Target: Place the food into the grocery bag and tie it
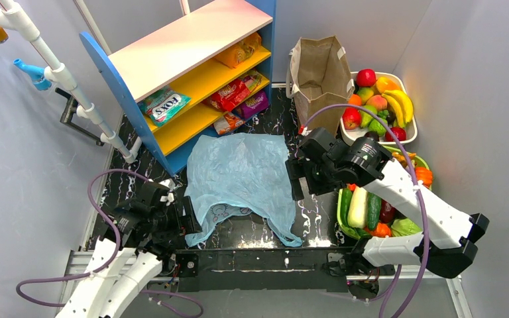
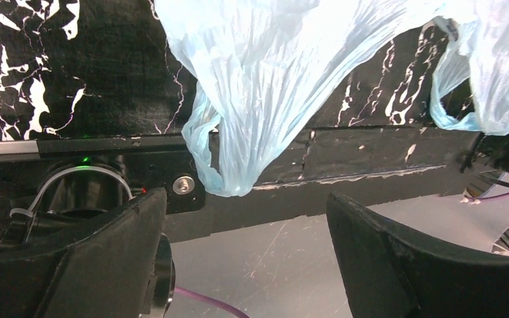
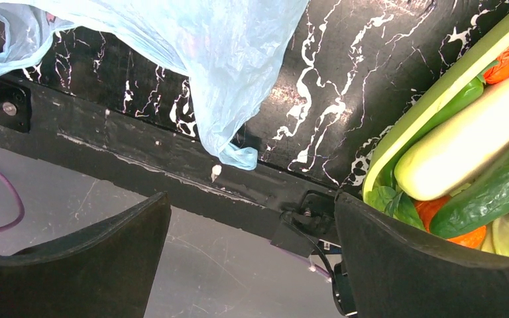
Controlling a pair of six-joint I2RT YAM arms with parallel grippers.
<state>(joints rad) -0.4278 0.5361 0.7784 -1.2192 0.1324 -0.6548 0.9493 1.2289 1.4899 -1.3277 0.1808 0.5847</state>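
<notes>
– How many of each do you have to work with?

– One blue grocery bag (image 1: pixel 242 175), spread flat on the black marbled table (image 1: pixel 318 215). Just behind the bag stands one shelf (image 1: pixel 192 46). On it you can count six snack packets: a teal-and-white one (image 1: pixel 164 105), a red one (image 1: pixel 235 93), a yellow one, a purple one (image 1: pixel 255 104) and two orange ones. None is in the bag yet. Behind the bag to its right there is one brown paper bag (image 1: pixel 318 76). Right of the bag sit two baskets, fruit (image 1: pixel 407 136) and vegetables (image 1: pixel 340 212).

– And your pincers?

– Two. The left gripper (image 1: pixel 187 217) sits at the bag's near left corner and the right gripper (image 1: pixel 296 182) at its right edge. Both stand wide apart with nothing between the fingers.

– What do the wrist cameras add?

– Your left wrist shows the bag's two handle loops hanging: one (image 2: pixel 219 159) close above the left gripper (image 2: pixel 245 265), the other (image 2: pixel 477 99) far to the side. Your right wrist shows a bag corner (image 3: pixel 232 149) drooping over the table's edge above the right gripper (image 3: pixel 252 258), with the vegetable basket (image 3: pixel 437 112) beside it. Only the top camera shows you the shelf and the packets.
</notes>
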